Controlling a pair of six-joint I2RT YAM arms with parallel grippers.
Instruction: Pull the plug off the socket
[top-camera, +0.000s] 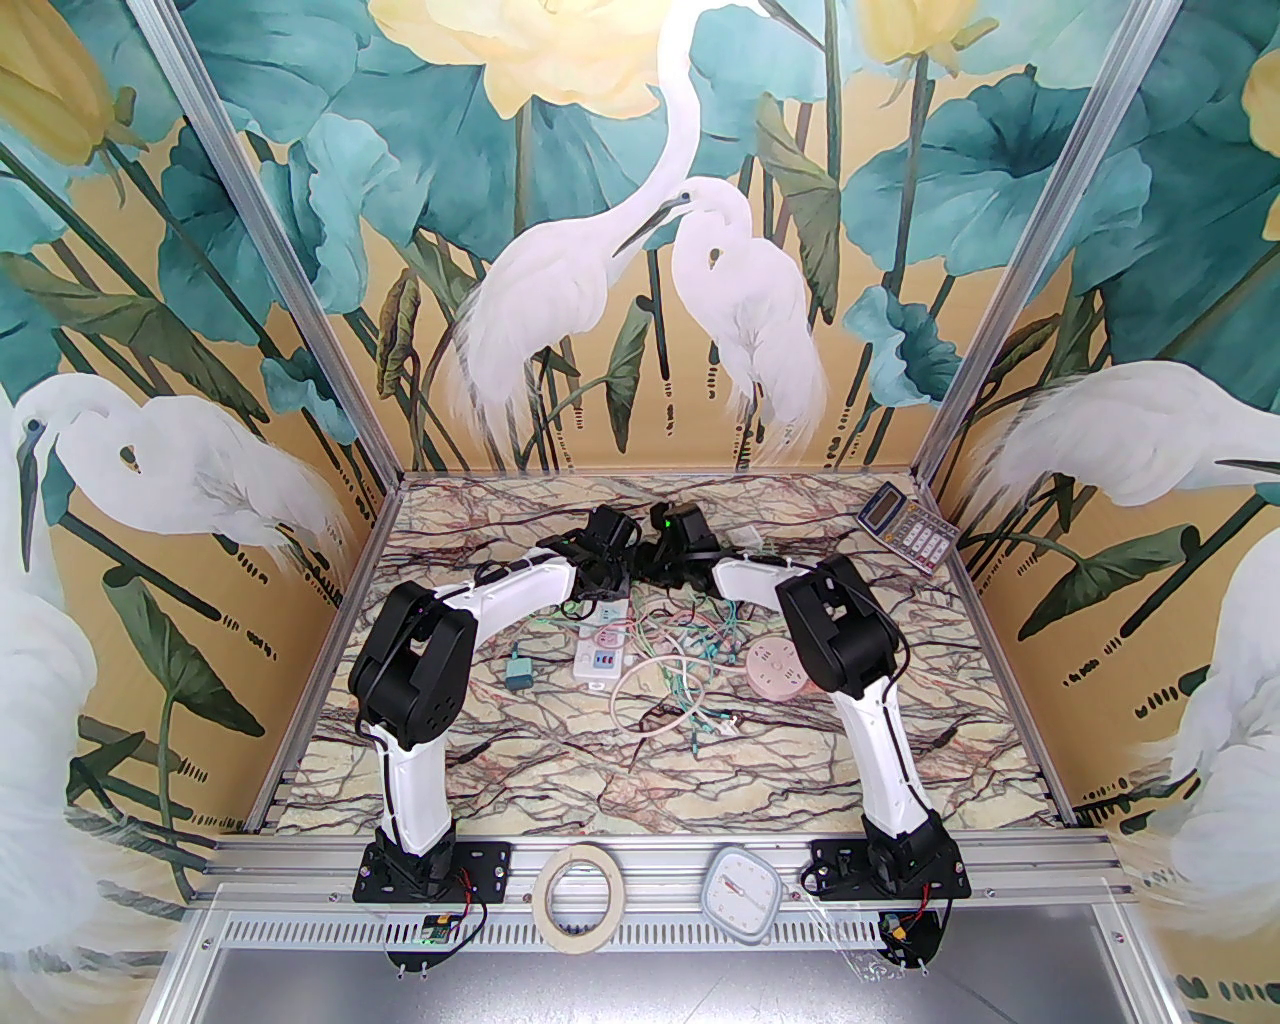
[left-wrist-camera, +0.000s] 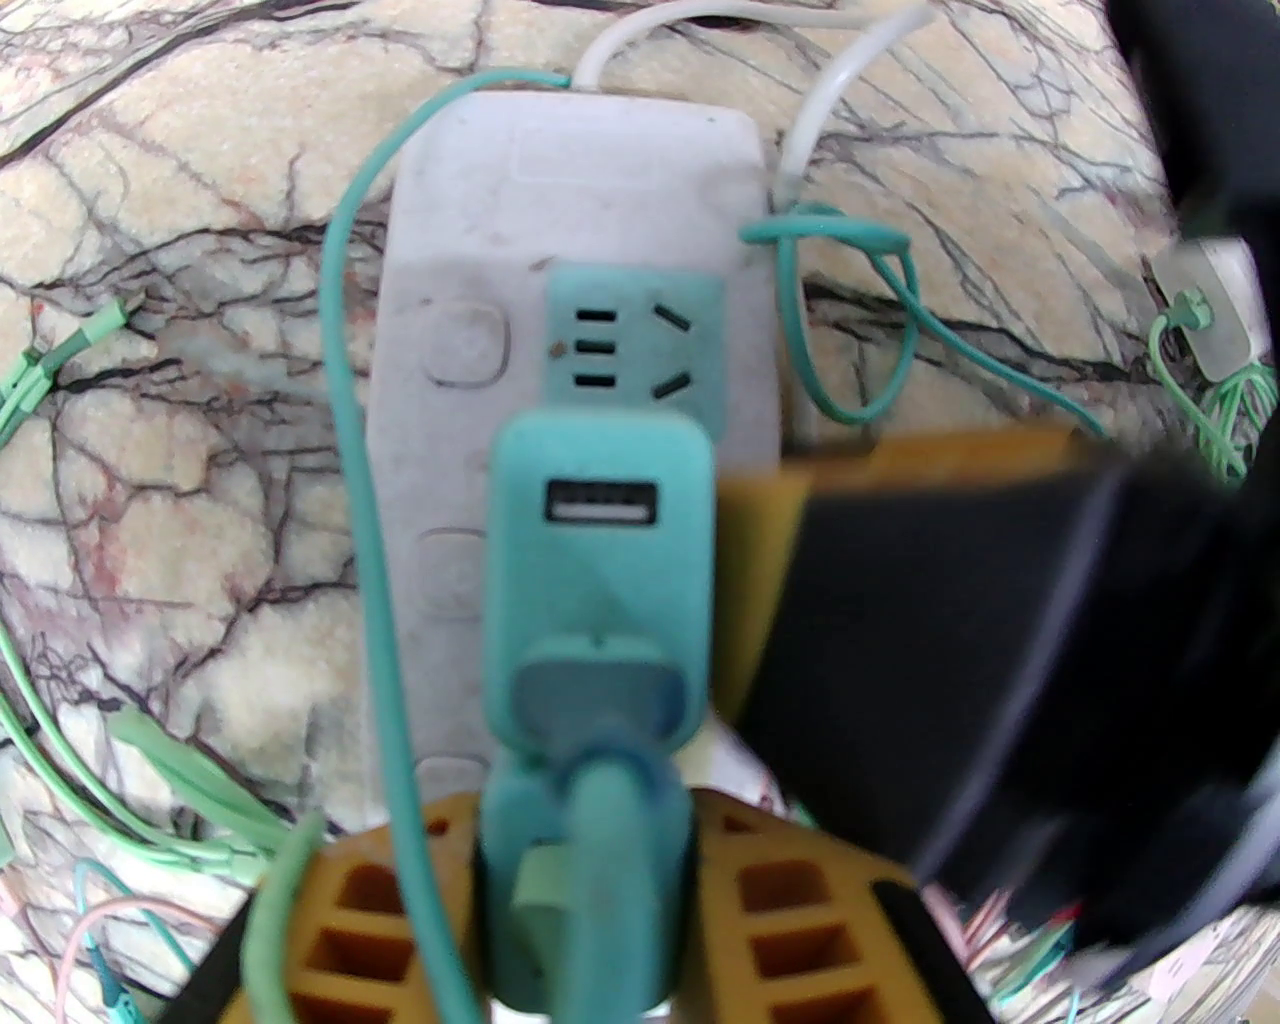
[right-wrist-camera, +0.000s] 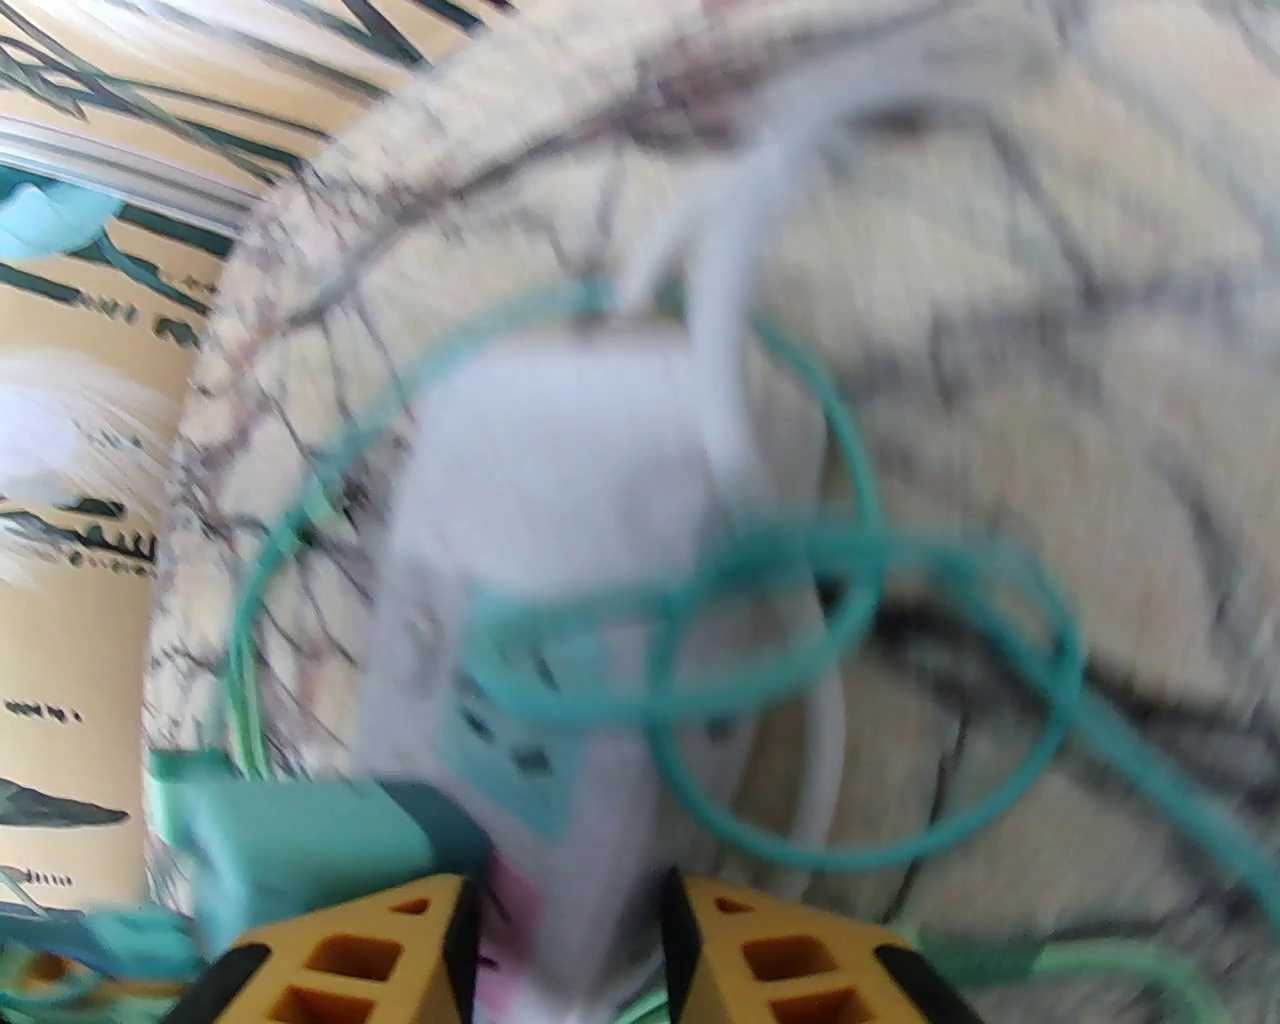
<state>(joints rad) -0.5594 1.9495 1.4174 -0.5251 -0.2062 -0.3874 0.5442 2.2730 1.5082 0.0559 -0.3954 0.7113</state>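
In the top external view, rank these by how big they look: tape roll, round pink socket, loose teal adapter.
Tape roll, largest, though it lies nearest the camera; round pink socket; loose teal adapter, smallest.

The plug (left-wrist-camera: 598, 560) was a teal block with a USB port on its upper face, and a teal cable (left-wrist-camera: 600, 800) entered its lower end. It stood in the middle of the left wrist view, over the lower half of the socket strip (left-wrist-camera: 570, 190). Its lower part was clamped between the orange fingers of the left gripper (left-wrist-camera: 585, 870). Whether its pins sat in the strip could not be told. The socket strip was white and lay flat, with a teal outlet face just above the plug. In the blurred right wrist view, its lower end filled the gap between the fingers of the right gripper (right-wrist-camera: 570, 900).
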